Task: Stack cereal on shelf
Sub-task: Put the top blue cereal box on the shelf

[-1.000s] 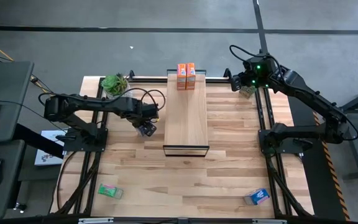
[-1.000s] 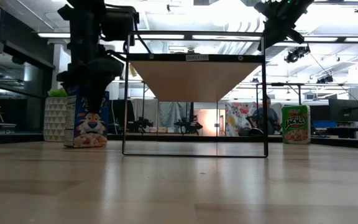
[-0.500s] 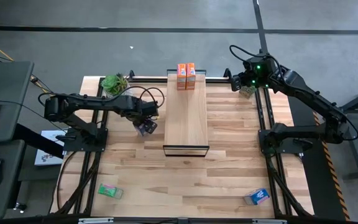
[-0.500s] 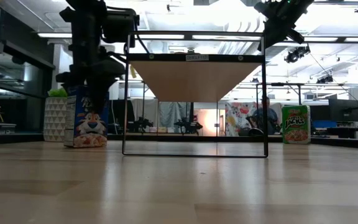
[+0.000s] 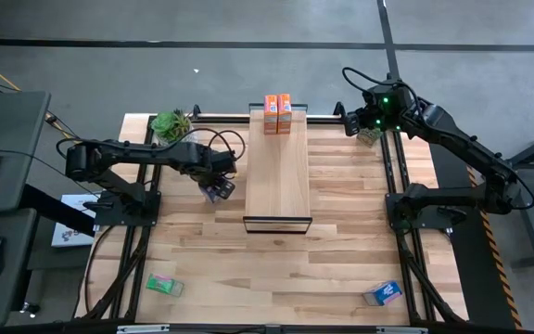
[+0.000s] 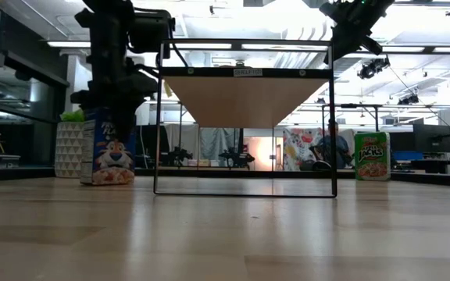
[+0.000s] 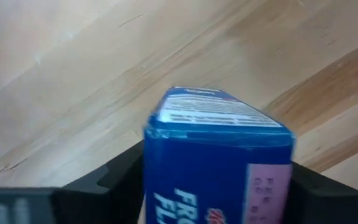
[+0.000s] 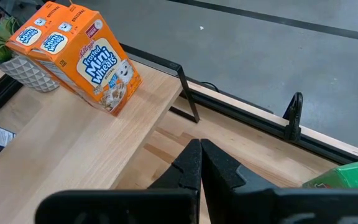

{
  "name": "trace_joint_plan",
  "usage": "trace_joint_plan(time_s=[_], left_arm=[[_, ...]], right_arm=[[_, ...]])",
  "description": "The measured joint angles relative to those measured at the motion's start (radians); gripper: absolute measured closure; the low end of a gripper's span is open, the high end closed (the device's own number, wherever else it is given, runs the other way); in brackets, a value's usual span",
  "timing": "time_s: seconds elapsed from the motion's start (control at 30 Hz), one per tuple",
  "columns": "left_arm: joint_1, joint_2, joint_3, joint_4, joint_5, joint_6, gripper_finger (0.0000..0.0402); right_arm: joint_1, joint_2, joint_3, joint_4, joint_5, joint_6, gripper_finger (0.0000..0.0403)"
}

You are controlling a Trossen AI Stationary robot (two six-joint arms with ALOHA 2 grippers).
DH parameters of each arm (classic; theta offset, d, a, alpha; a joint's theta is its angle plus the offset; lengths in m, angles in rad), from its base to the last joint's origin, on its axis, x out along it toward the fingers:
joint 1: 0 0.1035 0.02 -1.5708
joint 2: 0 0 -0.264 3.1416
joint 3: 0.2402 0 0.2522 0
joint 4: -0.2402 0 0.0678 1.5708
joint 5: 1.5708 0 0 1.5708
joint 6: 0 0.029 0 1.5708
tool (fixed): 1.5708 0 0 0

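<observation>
A blue cereal box [image 6: 112, 152] stands upright on the table just left of the shelf [image 5: 277, 176], with my left gripper [image 5: 214, 188] over it and closing on it. Two orange boxes [image 5: 277, 113] stand side by side on the shelf's far end. My right gripper [image 8: 201, 163] is shut and holds nothing, hovering at the far right corner above a green box [image 5: 369, 136], which stands upright there [image 6: 372, 156]. Another green box [image 5: 165, 285] and another blue box [image 5: 382, 293] lie near the table's near edge. My left gripper has the blue box's upper part [image 7: 219, 134] between its two fingers [image 7: 120, 177], one on each opposite side. The fingers come from above, pointing down. The box stands upright with its bottom [image 6: 109, 181] on the table.
A potted green plant [image 5: 171, 123] stands at the far left corner, behind the left arm. The shelf's black frame [image 6: 244, 191] rises between the two arms. Bare tabletop [image 5: 276, 269] lies between the shelf and the near edge.
My left gripper has closed a little over the blue box; the box has kept its place, standing on the table.
</observation>
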Motion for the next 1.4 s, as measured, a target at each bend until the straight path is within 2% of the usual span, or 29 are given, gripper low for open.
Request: trace_joint_plan(time_s=[0.17, 0.33, 0.47, 0.6, 0.67, 0.77, 0.9, 1.07, 1.23, 1.4], left_arm=[[0.0, -0.027, 0.001, -0.009, 0.015, 0.015, 0.0222], [0.013, -0.088, 0.064, -0.117, 0.021, 0.06, 0.0238], [0.028, -0.145, 0.198, -0.258, 0.013, 0.126, 0.024], [0.034, -0.168, 0.411, -0.364, 0.009, 0.21, 0.024], [0.026, -0.153, 0.531, -0.367, 0.011, 0.263, 0.024], [0.0, -0.082, 0.72, -0.383, 0.013, 0.338, 0.0241], [-0.041, 0.083, 0.962, -0.433, -0.004, 0.448, 0.0241], [-0.068, 0.301, 1.189, -0.445, -0.054, 0.585, 0.0241], [-0.062, 0.459, 1.305, -0.449, -0.093, 0.664, 0.0241], [-0.057, 0.531, 1.321, -0.449, -0.096, 0.724, 0.0241]], right_arm=[[0.0, 0.0, 0.0, 0.0, 0.0, 0.0, 0.0403], [-0.001, 0.0, 0.0, 0.001, 0.0, 0.0, 0.0403], [-0.001, 0.0, 0.0, 0.01, 0.0, 0.0, 0.0403], [-0.001, 0.0, 0.0, 0.014, 0.0, 0.0, 0.0403], [-0.001, 0.0, 0.0, 0.015, 0.0, 0.003, 0.0403], [-0.001, 0.0, 0.0, 0.015, 0.0, 0.003, 0.0403], [-0.001, 0.0, 0.0, 0.015, 0.0, 0.003, 0.0403], [-0.001, 0.0, 0.0, 0.015, -0.001, 0.004, 0.0403], [-0.001, 0.0, 0.0, 0.015, -0.001, 0.004, 0.0403], [-0.001, 0.0, 0.0, 0.015, -0.001, 0.004, 0.0403]])
